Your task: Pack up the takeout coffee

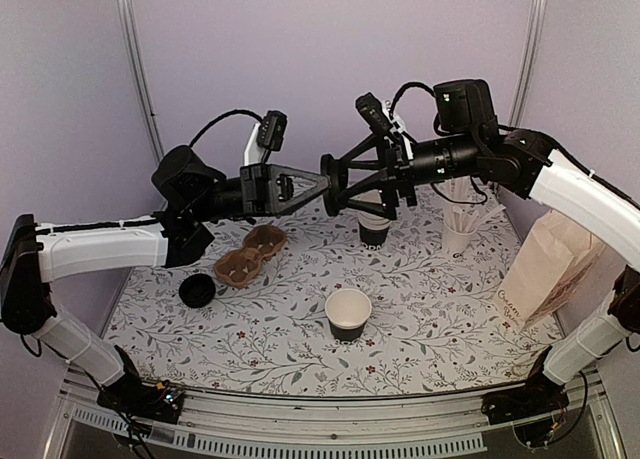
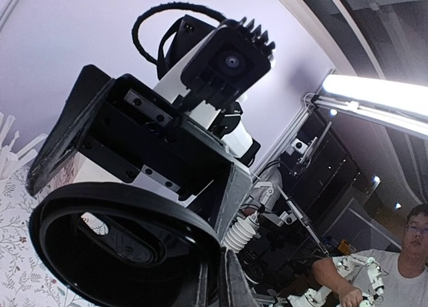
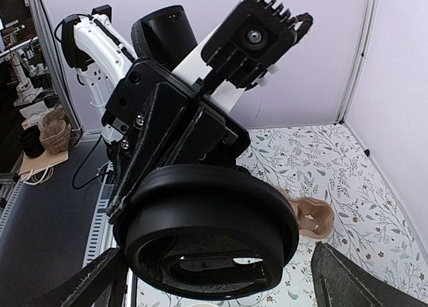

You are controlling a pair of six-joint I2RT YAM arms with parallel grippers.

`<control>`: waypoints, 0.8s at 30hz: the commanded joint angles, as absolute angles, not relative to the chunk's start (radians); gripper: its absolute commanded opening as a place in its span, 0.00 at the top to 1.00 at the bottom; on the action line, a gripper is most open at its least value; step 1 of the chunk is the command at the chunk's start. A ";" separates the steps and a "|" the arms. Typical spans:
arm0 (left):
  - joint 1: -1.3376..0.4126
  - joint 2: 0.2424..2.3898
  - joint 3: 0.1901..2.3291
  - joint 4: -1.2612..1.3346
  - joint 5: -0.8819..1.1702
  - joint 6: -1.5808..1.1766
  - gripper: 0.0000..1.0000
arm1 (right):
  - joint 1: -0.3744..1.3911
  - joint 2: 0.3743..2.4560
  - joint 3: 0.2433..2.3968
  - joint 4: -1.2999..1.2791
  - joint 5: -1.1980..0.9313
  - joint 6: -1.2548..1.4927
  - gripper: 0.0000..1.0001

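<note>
Takeout coffee cup (image 1: 348,314): upright on the tabletop (image 1: 440,309), long axis vertical, open mouth up, below both claws. Left claw (image 1: 318,183) pinches a black lid (image 3: 210,233). Right claw (image 1: 342,187) spread wide, flanking the lid.

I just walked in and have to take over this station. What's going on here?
The left fingers are shut on a black lid, holding it in the air over the table. The right fingers stand open on either side of that lid without gripping it, so this looks like a handover between the arms. Below, the paper cup sits lidless on the table, with a second lid, a cardboard carrier and a paper bag nearby.
</note>
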State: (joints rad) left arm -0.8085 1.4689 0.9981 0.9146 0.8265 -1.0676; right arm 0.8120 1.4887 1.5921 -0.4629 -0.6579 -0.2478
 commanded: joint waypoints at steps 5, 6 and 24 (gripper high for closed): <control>-0.827 1.477 0.981 0.981 0.819 -1.088 0.95 | 0.821 1.509 1.605 -0.441 -0.610 -0.230 0.03; -0.828 1.479 0.982 0.987 0.818 -1.091 0.95 | 0.821 1.509 1.604 -0.439 -0.606 -0.231 0.03; -0.838 1.402 0.933 0.841 0.757 -1.030 0.59 | 0.820 1.455 1.575 -0.468 -0.531 -0.296 0.20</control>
State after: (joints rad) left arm -0.8227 1.4696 0.9756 0.9207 0.7841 -1.0737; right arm 0.8192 1.4937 1.5890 -0.4633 -0.5949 -0.2523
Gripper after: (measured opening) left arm 0.366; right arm 0.805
